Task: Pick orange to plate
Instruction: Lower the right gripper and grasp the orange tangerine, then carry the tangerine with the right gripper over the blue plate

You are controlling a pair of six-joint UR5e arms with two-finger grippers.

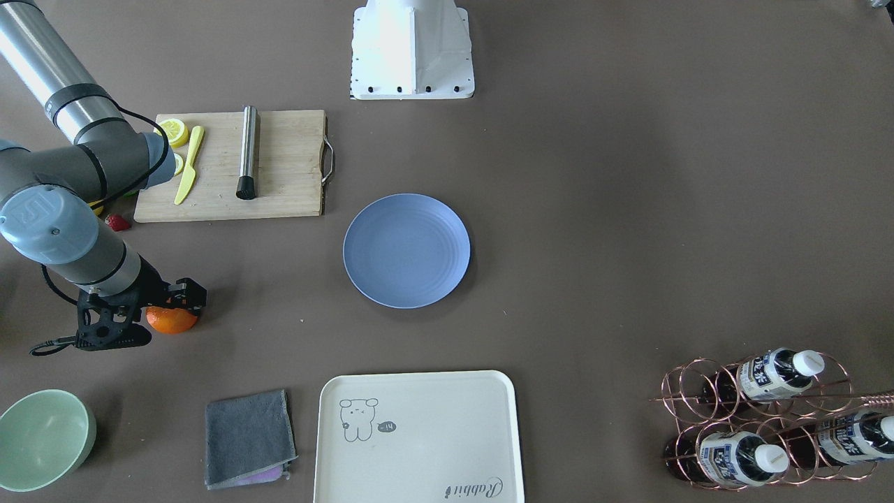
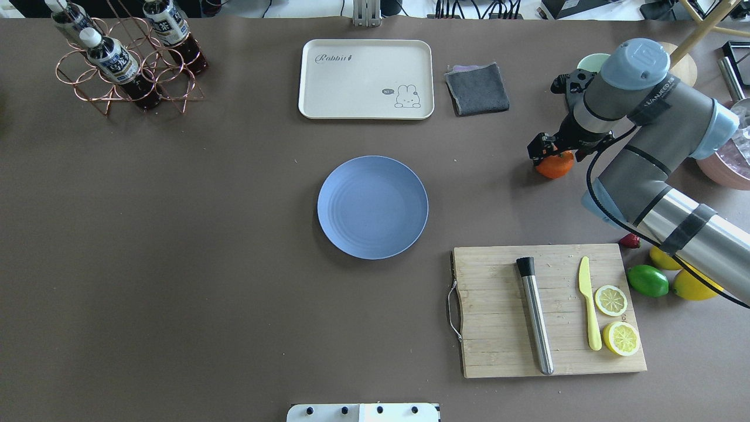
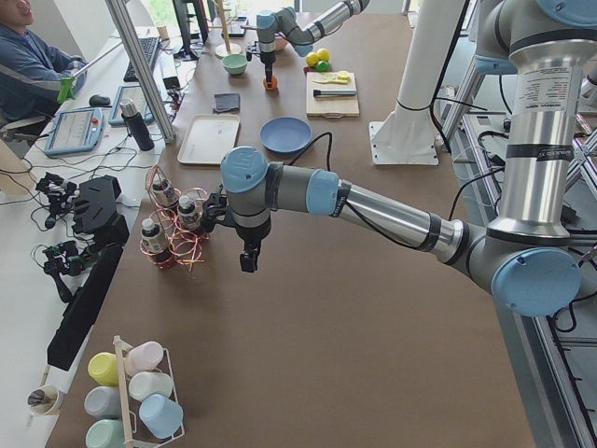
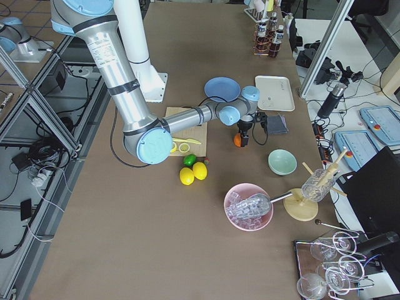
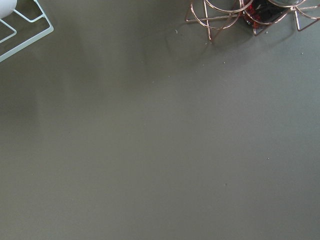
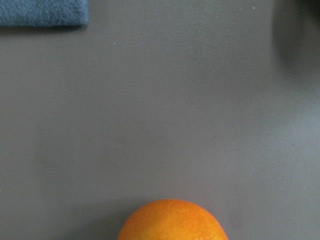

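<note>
The orange (image 1: 170, 321) rests on the brown table at the robot's right, well to the side of the blue plate (image 1: 406, 250), which lies bare at the table's middle. My right gripper (image 1: 176, 299) hangs right over the orange (image 2: 555, 166), fingers down on either side of its top, and looks open. In the right wrist view only the orange's top (image 6: 172, 220) shows at the bottom edge, with no fingers in sight. My left gripper (image 3: 248, 264) hovers over bare table near the bottle rack. I cannot tell whether it is open or shut.
A wooden cutting board (image 2: 498, 293) holds a steel rod, a yellow knife and lemon halves. Whole lemons, a lime (image 2: 647, 281) and a strawberry lie beside it. A cream tray (image 2: 366, 79), grey cloth (image 2: 477, 88), green bowl (image 1: 43, 439) and copper bottle rack (image 2: 126, 64) line the far side.
</note>
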